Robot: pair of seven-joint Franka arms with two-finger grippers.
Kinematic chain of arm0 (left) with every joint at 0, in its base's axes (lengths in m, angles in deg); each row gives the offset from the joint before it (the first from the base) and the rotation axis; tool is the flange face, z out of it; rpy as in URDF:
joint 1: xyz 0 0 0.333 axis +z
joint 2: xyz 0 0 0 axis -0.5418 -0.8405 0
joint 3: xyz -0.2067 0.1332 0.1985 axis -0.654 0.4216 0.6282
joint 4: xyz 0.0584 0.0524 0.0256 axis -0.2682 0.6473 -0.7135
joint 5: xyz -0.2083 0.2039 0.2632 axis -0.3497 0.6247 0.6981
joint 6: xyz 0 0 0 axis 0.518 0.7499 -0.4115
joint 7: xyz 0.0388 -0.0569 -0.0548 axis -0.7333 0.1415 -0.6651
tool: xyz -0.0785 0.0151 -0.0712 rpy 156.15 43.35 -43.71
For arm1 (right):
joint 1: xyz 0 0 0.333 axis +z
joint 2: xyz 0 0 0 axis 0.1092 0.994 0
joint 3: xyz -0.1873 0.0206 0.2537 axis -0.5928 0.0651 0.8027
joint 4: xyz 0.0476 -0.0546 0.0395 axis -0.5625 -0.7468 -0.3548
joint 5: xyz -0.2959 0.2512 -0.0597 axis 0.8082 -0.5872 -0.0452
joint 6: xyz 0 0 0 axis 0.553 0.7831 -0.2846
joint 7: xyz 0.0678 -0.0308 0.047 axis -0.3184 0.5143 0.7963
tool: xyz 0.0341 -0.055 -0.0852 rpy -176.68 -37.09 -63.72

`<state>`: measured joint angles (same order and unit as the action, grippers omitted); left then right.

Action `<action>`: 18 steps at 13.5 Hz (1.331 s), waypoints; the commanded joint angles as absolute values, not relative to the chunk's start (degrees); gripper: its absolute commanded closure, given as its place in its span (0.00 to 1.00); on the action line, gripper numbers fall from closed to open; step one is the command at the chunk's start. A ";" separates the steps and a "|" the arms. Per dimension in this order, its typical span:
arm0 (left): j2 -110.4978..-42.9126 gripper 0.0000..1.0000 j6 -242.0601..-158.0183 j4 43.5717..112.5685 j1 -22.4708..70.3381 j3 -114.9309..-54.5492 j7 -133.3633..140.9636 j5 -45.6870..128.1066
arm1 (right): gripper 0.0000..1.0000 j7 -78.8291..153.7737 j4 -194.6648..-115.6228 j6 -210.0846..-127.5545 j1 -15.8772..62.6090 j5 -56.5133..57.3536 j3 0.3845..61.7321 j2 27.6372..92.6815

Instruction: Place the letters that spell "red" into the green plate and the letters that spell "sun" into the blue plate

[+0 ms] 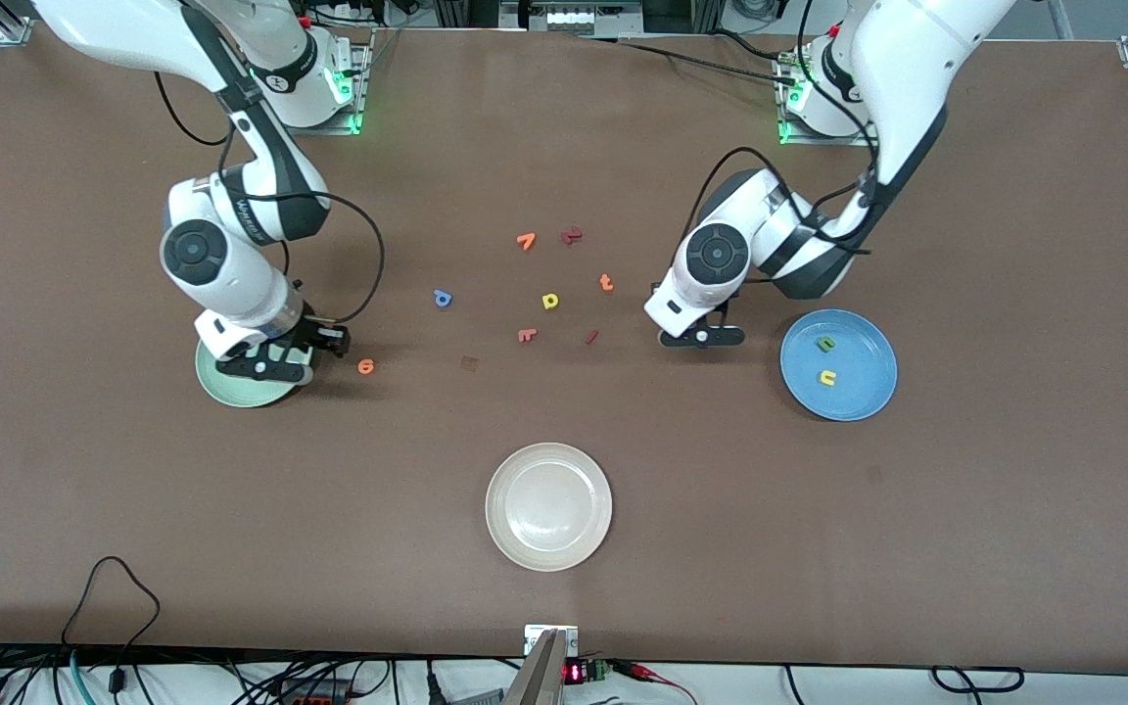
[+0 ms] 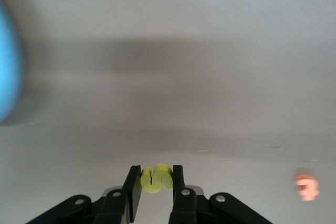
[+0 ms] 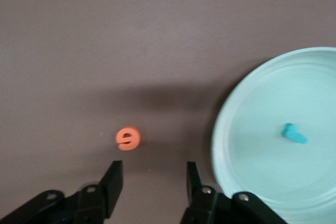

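My left gripper (image 1: 703, 338) is shut on the yellow "s" (image 2: 157, 178), low over the table beside the blue plate (image 1: 863, 394). That plate holds a green "n" (image 1: 825, 344) and a yellow "u" (image 1: 827, 377). My right gripper (image 3: 153, 174) is open and empty, at the rim of the green plate (image 1: 229, 390). The teal "r" (image 3: 294, 134) lies in the green plate (image 3: 257, 145). The orange "e" (image 3: 128, 139) lies on the table just ahead of the right fingers, also visible as the orange "e" (image 1: 365, 366) beside that plate. The blue "d" (image 1: 443, 299) lies toward the table's middle.
Loose letters lie mid-table: a yellow "p" (image 1: 550, 301), an orange "7" (image 1: 526, 240), a dark red letter (image 1: 572, 235), an orange "t" (image 1: 606, 283), a pink "r" (image 1: 527, 335) and a red stroke (image 1: 591, 337). A cream plate (image 1: 548, 460) sits nearer the front camera.
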<state>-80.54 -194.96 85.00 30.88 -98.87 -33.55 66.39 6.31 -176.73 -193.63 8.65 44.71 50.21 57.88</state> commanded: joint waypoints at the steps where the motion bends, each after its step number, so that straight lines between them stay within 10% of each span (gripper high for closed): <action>1: -80.26 0.82 -187.03 80.84 35.33 -99.02 -28.45 72.59 | 0.45 4.76 -173.03 -194.26 11.53 45.35 49.95 62.61; 10: -86.33 0.77 -197.49 83.74 46.78 -99.02 -11.20 76.04 | 0.42 5.81 -172.05 -196.90 12.42 51.77 47.85 66.66; 11: -86.33 0.68 -197.22 83.65 46.78 -99.02 -11.19 76.04 | 0.42 5.81 -172.22 -196.90 12.42 51.77 47.85 66.75; 13: -85.80 0.00 -196.18 83.39 46.87 -99.28 -10.84 76.04 | 0.42 5.81 -172.49 -196.90 12.42 51.77 47.85 67.02; 18: -80.71 0.00 -186.78 78.22 47.22 -104.11 -10.23 74.90 | 0.42 5.81 -172.66 -196.72 12.42 51.51 47.93 67.02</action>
